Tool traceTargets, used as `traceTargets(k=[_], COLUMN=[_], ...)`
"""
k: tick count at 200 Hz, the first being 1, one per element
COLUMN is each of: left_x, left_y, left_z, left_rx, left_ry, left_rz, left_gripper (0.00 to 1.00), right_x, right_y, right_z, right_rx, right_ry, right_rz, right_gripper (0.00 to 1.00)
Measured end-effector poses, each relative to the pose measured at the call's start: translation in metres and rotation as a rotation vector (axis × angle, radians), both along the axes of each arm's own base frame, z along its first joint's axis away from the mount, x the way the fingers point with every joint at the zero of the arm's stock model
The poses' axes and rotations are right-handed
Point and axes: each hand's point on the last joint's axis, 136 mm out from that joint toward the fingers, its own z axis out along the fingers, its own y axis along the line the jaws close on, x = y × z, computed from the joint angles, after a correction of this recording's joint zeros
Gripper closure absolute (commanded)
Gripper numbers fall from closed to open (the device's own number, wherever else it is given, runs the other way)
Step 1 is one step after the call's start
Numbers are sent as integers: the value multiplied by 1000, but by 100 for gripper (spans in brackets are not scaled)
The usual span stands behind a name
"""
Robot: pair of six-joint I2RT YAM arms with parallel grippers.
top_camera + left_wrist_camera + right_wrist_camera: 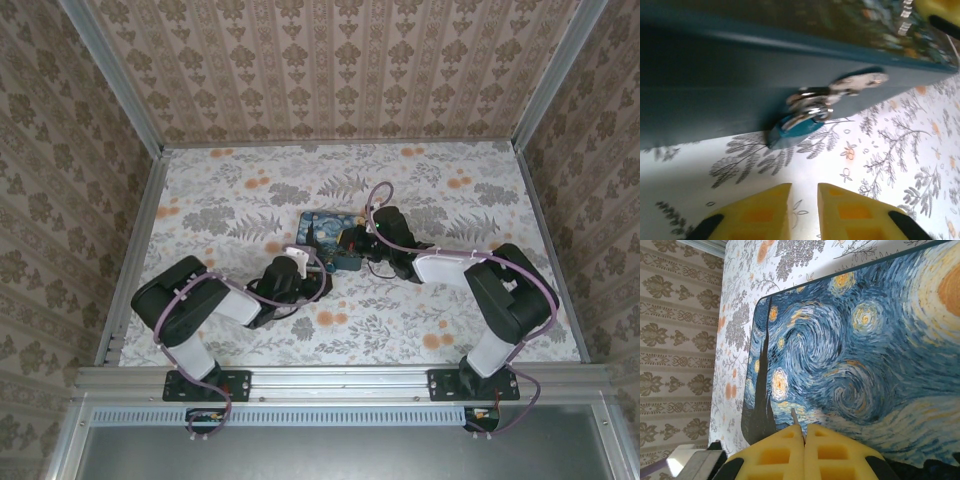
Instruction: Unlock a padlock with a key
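Note:
The padlock [794, 128], small with a teal-blue body and a thin silvery shackle, hangs from the metal hasp [855, 82] on the dark-blue side of the painted box [715, 85]. Its body rests on the table. My left gripper [804, 200] sits low just in front of it, its jaws a narrow gap apart with nothing between them. My right gripper [805, 432] hovers over the starry-night lid [865, 340] and is shut on the key [794, 417], a slim metal sliver poking out from between the yellow pads. From above, both grippers [303, 262] [352, 240] flank the box [325, 228].
The floral table cover [450, 320] stretches around the box. Patterned walls close in the back and both sides, with metal rails [135, 250] along the table edges. One of the right gripper's yellow fingers [940, 10] shows above the box.

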Motion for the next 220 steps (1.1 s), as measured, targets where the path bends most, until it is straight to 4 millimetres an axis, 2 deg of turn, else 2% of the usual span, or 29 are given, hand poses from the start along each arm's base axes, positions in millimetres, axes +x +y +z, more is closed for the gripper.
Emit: traceTargets(k=[20,58,134,220], left_x=[1,8,11,27], left_y=[1,13,19,1], left_z=[6,9,4,2], left_rx=[-15,16,108,129], left_ry=[-32,-77,-157,-194], left_rz=[6,36,-8,-42], left_gripper=[39,29,28,28], right_x=[0,0,3,6], right_y=[0,0,1,3], right_z=[0,0,0,0], right_rx=[0,-1,7,16], right_ry=[-1,-1,-14,-29], right_rz=[-1,-2,-2,-3], right_gripper=[100,100,100,100])
